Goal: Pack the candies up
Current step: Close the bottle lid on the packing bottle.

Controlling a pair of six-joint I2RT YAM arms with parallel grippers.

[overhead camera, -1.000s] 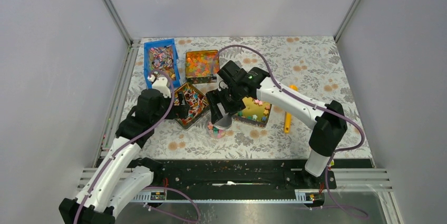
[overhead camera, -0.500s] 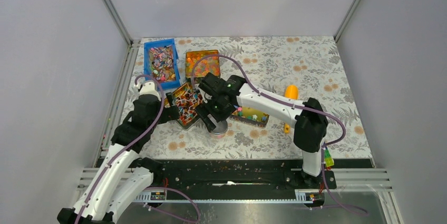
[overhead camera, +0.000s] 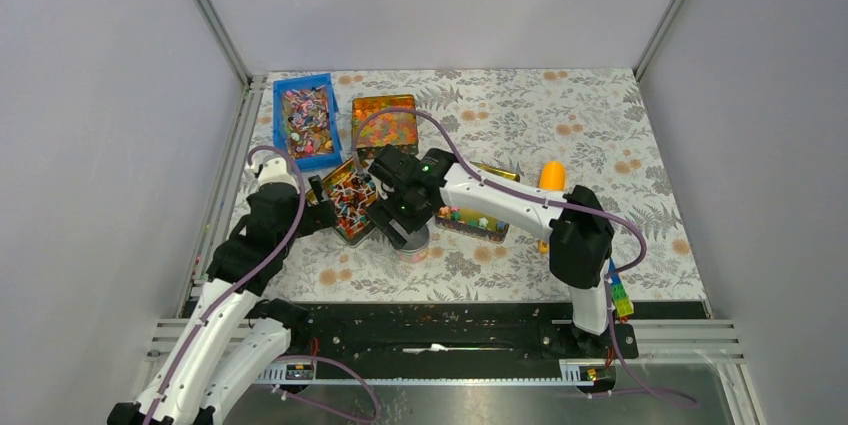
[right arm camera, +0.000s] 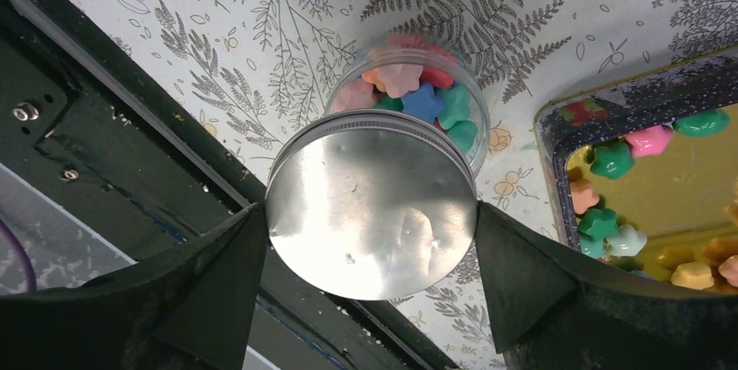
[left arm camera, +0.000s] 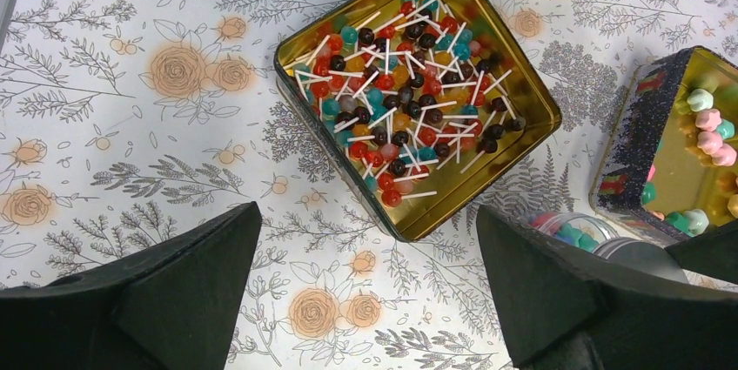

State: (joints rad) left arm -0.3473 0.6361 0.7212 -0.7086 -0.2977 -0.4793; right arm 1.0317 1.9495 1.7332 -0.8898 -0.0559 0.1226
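Candies [right arm camera: 418, 98]: small, light, hard star pieces, likely to scatter. Some fill clear jar [right arm camera: 472, 131], others lie in gold tin [right arm camera: 627, 96] beside it. Handle via jar wall. Right gripper [right arm camera: 370, 213] clamps metal lid [right arm camera: 372, 248] by rim, over jar mouth. Left gripper [left arm camera: 365, 213] spread wide, empty, above lollipop tin [left arm camera: 531, 109].

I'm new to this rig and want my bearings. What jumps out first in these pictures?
A silver lid clamped in the right gripper, poised over a clear jar full of pastel star candies, front and centre. Left of it, the open left gripper hovers over a gold tin of lollipops.
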